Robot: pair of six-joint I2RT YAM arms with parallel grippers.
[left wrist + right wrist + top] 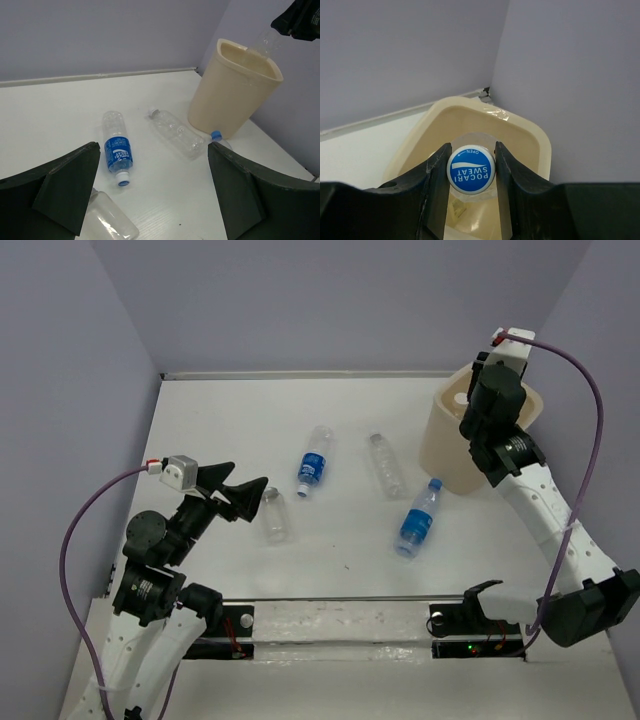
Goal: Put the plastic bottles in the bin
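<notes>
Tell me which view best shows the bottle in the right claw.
Right wrist: the bottle, blue cap end-on, clamped in the right claw above the bin. Left wrist catches only its clear body over the rim. Top external: the arm hides it.

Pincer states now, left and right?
Left pincer: open, empty.
Right pincer: shut on a blue-capped bottle above the bin.
</notes>
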